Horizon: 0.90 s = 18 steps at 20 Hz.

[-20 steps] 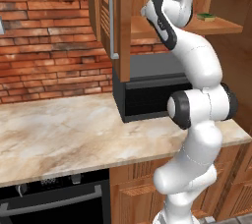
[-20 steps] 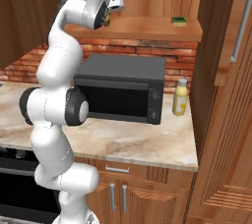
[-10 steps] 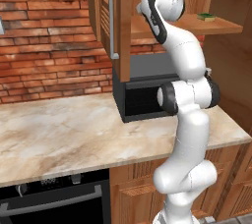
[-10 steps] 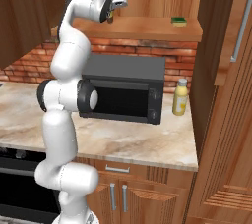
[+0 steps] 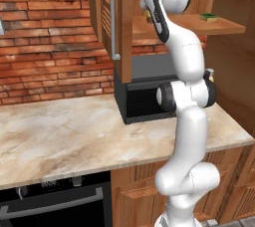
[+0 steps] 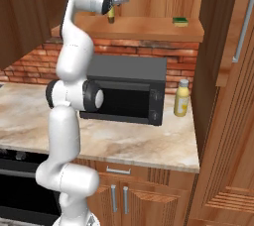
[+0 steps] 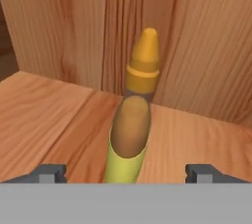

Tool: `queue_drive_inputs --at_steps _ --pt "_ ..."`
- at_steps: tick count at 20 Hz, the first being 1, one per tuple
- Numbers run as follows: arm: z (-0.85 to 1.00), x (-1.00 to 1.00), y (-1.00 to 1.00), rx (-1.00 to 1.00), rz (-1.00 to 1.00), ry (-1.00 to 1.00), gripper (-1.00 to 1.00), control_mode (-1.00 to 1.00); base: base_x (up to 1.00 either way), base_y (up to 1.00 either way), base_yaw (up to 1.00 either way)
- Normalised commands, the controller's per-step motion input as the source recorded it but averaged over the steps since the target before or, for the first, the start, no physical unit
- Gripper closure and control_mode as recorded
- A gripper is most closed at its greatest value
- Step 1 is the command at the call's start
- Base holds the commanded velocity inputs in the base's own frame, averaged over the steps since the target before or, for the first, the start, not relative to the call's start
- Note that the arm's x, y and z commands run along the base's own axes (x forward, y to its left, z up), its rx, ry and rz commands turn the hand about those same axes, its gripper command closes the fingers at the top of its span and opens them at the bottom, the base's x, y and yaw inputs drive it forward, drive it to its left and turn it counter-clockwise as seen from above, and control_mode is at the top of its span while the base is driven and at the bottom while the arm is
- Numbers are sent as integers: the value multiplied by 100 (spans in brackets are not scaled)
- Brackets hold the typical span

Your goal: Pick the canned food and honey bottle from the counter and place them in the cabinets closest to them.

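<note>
Honey bottle is standing upright on the plain wooden shelf of the open wall cabinet, close to the back panel, amber-brown in the body with a yellow band low down and an orange-yellow pointed cap. In the hand view it is sitting midway between the two dark fingertips of the claw, which are standing wide apart at either side, neither one touching the bottle; claw is open and gripping nothing. In the right base view the claw is hanging at shelf height over the left part of the shelf, the bottle showing as a small dark-and-yellow shape just below the hand. A small green and yellow item is lying further right on the same shelf, well apart from the bottle. Below the shelf a black microwave is resting on the marble-look surface. A pale yellow bottle with a light cap is standing on the surface just beside the right end of the microwave, near the tall wooden side panel. In the left base view the white arm is rising from the lower right and reaching up into the cabinet past the open door with its long silver handle. Brick wall is running behind the surface.
</note>
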Motion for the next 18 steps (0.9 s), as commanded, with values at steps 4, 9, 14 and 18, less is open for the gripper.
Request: queue_drive_inputs --at_steps 4,9,14,18 --pt "3 -75 -16 0 2 0 -100 -100 0 0 0" --pt "-9 -99 -13 -3 6 -5 -100 -100 0 0 0" --pt "-35 -100 -9 -5 5 -9 -100 -100 0 0 0" --pt "-44 -100 -7 -6 4 -8 -100 -100 0 0 0"
